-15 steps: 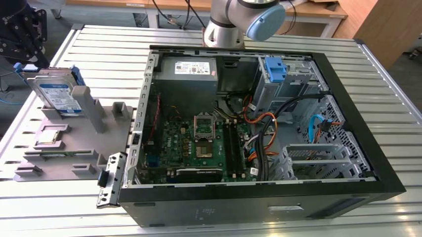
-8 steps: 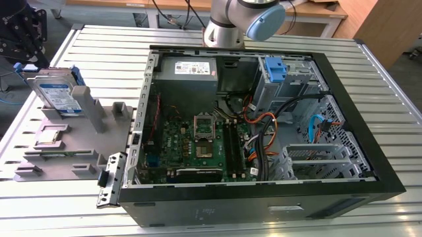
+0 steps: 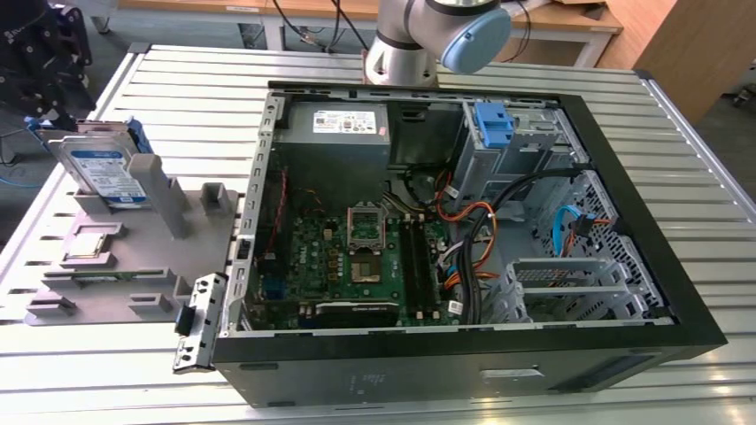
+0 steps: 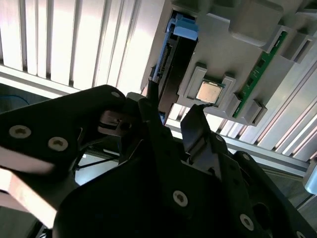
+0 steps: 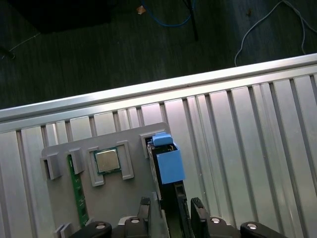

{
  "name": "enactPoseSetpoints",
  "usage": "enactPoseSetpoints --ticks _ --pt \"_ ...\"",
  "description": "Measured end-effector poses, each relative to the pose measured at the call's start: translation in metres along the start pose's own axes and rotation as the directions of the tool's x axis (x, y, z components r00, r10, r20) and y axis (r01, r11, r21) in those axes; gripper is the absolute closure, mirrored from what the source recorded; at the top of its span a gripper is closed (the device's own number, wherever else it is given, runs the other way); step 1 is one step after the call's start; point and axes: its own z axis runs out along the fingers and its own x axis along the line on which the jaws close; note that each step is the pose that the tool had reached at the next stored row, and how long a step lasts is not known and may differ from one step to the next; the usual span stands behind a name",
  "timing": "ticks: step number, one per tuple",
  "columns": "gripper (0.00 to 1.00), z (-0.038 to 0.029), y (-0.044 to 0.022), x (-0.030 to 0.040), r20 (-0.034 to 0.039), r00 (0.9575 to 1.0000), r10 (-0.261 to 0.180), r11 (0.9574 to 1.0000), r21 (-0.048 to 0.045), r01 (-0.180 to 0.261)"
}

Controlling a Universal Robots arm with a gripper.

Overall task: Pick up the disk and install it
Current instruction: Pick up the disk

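Observation:
The disk (image 3: 104, 173) stands on edge in a slot of the grey holder (image 3: 142, 257), at the exterior view's left; its white label with a blue band faces the camera. In both wrist views I look down on its top edge with the blue carrier (image 5: 168, 163) (image 4: 181, 27). My gripper (image 3: 48, 80) hangs above and behind the disk, away from the computer case. Its two black fingers (image 5: 145, 208) stand apart, one on each side of the disk's edge, and neither presses on it. The gripper (image 5: 171, 210) (image 4: 173, 119) is open and holds nothing.
The holder also carries a processor chip (image 5: 106, 160) and a green memory stick (image 5: 77, 188). The open computer case (image 3: 661, 266) lies at the exterior view's right, with a blue caddy (image 3: 494, 124) and a grey power supply (image 3: 349, 124) inside. The table edge (image 5: 148, 91) runs close behind the holder.

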Motion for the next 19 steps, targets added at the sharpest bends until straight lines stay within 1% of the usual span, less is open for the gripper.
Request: enactPoseSetpoints --ticks 1,2,3,4,15,17,19 --pt "0.59 0.0000 0.0000 0.0000 0.0000 1.0000 0.000 1.0000 0.0000 0.000" --pt "0.53 0.0000 0.0000 0.0000 0.0000 1.0000 0.000 1.0000 0.0000 0.000" --pt "0.53 0.0000 0.0000 0.0000 0.0000 1.0000 0.000 1.0000 0.0000 0.000" --pt "0.47 0.0000 0.0000 0.0000 0.0000 1.0000 0.000 1.0000 0.0000 0.000" --pt "0.47 0.0000 0.0000 0.0000 0.0000 1.0000 0.000 1.0000 0.0000 0.000" --pt "0.47 0.0009 0.0001 0.0001 0.0006 1.0000 0.000 1.0000 0.0022 0.000" --pt "0.47 0.0024 0.0001 0.0002 0.0014 1.0000 -0.001 1.0000 0.0067 0.001"
